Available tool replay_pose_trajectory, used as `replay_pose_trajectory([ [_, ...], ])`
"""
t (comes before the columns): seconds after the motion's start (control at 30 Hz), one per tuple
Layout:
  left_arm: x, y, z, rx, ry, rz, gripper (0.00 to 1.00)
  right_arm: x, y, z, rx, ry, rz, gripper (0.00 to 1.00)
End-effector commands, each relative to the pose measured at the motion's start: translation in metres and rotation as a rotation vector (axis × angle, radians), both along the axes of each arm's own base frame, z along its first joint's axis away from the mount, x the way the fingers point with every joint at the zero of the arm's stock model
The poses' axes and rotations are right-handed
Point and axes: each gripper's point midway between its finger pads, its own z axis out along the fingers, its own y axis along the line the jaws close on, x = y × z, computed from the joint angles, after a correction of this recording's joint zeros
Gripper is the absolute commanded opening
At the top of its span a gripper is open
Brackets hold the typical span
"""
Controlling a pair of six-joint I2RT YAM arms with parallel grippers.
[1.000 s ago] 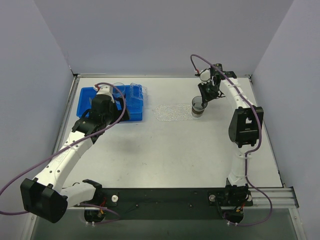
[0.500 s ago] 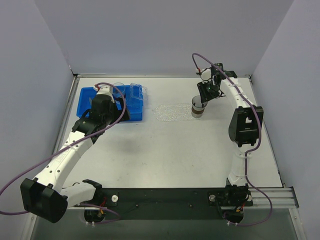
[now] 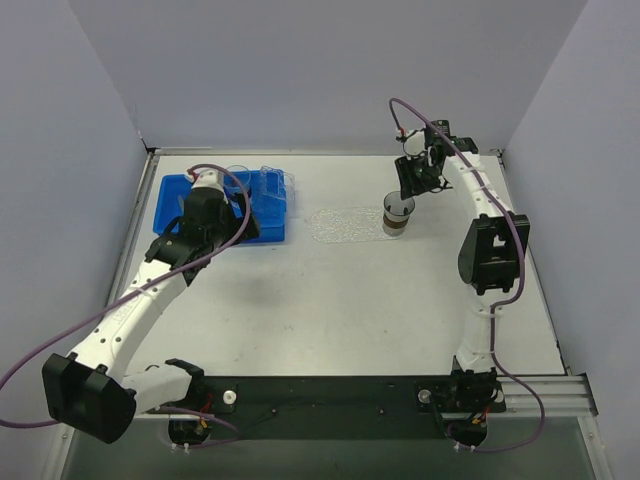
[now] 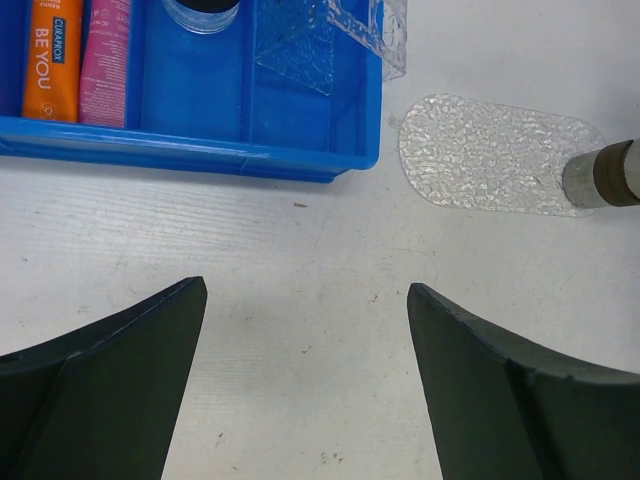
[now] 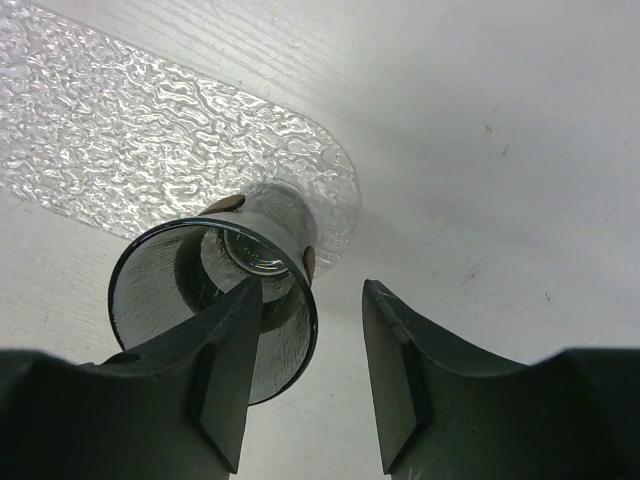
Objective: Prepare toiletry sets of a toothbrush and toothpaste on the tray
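Note:
The clear bumpy tray (image 3: pixel 343 223) lies mid-table, also in the left wrist view (image 4: pixel 490 152) and the right wrist view (image 5: pixel 150 130). The orange toothpaste (image 4: pixel 55 55) and the pink toothpaste (image 4: pixel 105 55) lie side by side in the blue bin (image 4: pixel 200 150). No toothbrush is in view. My left gripper (image 3: pixel 243 228) (image 4: pixel 305 290) is open and empty over bare table, just in front of the bin. My right gripper (image 3: pixel 412 188) (image 5: pixel 310 290) is open and empty, above and just behind a glass cup (image 5: pixel 215 300).
The glass cup (image 3: pixel 398 215), with a brown band, stands upright at the tray's right end, its base at the tray's edge. The blue bin (image 3: pixel 175 195) also holds a clear jar (image 4: pixel 200 12) and a clear bumpy holder (image 4: pixel 320 40).
My right gripper has lifted and drawn back from the cup, which stays at the tray's right end. The left arm has not moved.

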Motion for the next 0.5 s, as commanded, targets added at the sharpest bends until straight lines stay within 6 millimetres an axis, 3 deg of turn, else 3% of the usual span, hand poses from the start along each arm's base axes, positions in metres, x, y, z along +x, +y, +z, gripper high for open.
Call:
replay_pose_trajectory([
  [0.0,0.012,-0.002,0.02,-0.06,-0.039,0.054,0.91,-0.002,0.005,0.062,0.064,-0.113,-0.004,0.4],
  [0.2,0.036,-0.015,0.026,-0.1,-0.041,0.097,0.86,-0.02,0.012,0.126,0.142,-0.225,-0.032,0.39],
  [0.23,0.044,-0.019,0.022,-0.095,-0.035,0.098,0.86,-0.028,0.012,0.147,0.156,-0.264,-0.032,0.39],
  [0.3,0.052,-0.024,0.021,-0.096,-0.034,0.1,0.86,-0.04,0.015,0.155,0.186,-0.268,-0.038,0.39],
  [0.33,0.06,-0.029,0.02,-0.101,-0.035,0.097,0.86,-0.05,0.016,0.171,0.203,-0.298,-0.04,0.39],
  [0.4,0.068,-0.037,0.022,-0.098,-0.047,0.083,0.85,-0.066,0.021,0.171,0.251,-0.28,-0.051,0.4],
  [0.47,0.084,-0.043,0.024,-0.053,-0.07,0.056,0.83,-0.083,0.026,0.187,0.297,-0.302,-0.044,0.39],
])
